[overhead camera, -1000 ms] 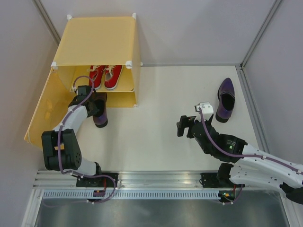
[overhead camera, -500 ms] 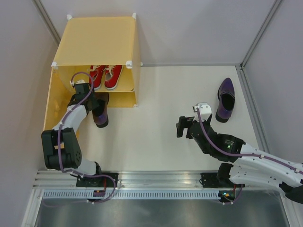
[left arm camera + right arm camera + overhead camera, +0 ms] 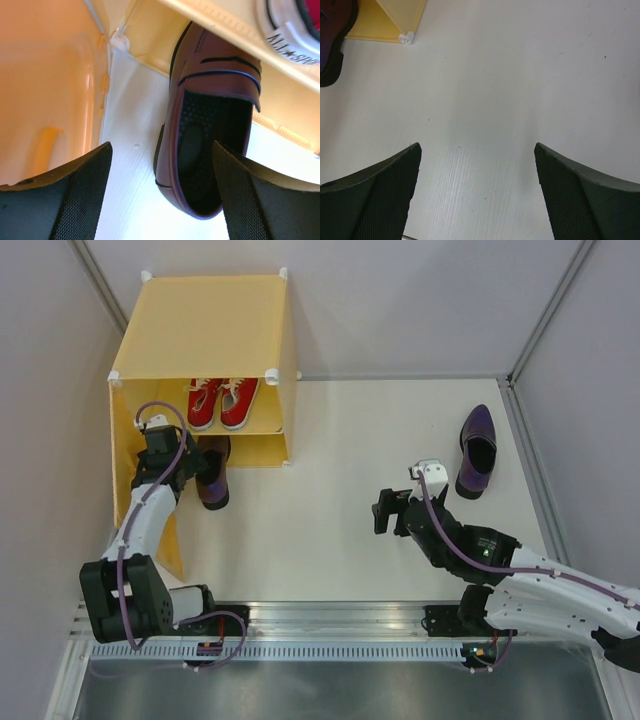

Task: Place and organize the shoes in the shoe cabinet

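While the left gripper (image 3: 162, 145) hangs at the front of the yellow cabinet (image 3: 205, 325), its two fingers are spread wide apart and hold nothing. One dark purple shoe (image 3: 215, 100) lies right in front of them. Its toe is tucked under the shelf (image 3: 235, 30), in the bottom part of the cabinet. Its heel sticks out onto the white table (image 3: 330, 540). I cannot tell if the fingers touch it. The two red sneakers (image 3: 222, 403) sit side by side on the shelf, in the top part of the cabinet. The door (image 3: 122, 480) is swung open on the left side of the cabinet. The other purple shoe (image 3: 477, 452) lies on the table, well apart from the cabinet, off to its right. The right gripper (image 3: 477, 150) is between the cabinet and that shoe, nearer the shoe. Its fingers are wide apart too, holding nothing, with the table under them.
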You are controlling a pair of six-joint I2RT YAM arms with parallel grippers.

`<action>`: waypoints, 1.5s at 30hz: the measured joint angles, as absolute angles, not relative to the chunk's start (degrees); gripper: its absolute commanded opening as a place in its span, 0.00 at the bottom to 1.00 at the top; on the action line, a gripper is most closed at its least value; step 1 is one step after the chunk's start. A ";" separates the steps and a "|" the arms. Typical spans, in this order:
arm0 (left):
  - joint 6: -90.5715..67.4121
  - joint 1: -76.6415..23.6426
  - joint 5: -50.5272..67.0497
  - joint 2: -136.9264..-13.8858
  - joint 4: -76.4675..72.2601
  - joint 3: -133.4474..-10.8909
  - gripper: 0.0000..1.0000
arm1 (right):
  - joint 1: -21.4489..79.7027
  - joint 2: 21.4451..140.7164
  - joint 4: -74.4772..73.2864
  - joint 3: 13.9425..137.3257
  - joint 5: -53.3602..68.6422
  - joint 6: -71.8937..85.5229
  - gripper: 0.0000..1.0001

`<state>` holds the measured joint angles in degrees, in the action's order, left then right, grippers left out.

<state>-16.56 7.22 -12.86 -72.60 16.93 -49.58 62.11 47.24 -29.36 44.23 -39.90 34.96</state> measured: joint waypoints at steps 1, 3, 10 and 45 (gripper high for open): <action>-16.56 7.68 -12.60 -72.07 17.30 -49.39 0.84 | 62.11 47.03 -29.32 44.14 -39.88 34.96 0.97; -16.62 9.76 -11.77 -71.02 18.11 -48.93 0.84 | 62.11 46.59 -29.30 43.79 -39.70 34.98 0.97; -18.15 17.26 -9.98 -68.88 20.64 -48.47 0.87 | 62.11 46.54 -29.15 42.74 -38.96 35.16 0.97; -21.21 0.30 -11.66 -72.60 6.59 -34.85 0.68 | 62.06 46.68 -27.44 40.62 -37.78 35.11 0.97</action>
<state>-21.21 0.30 -11.66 -72.60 6.59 -34.85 62.06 46.68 -27.44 40.62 -37.78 35.11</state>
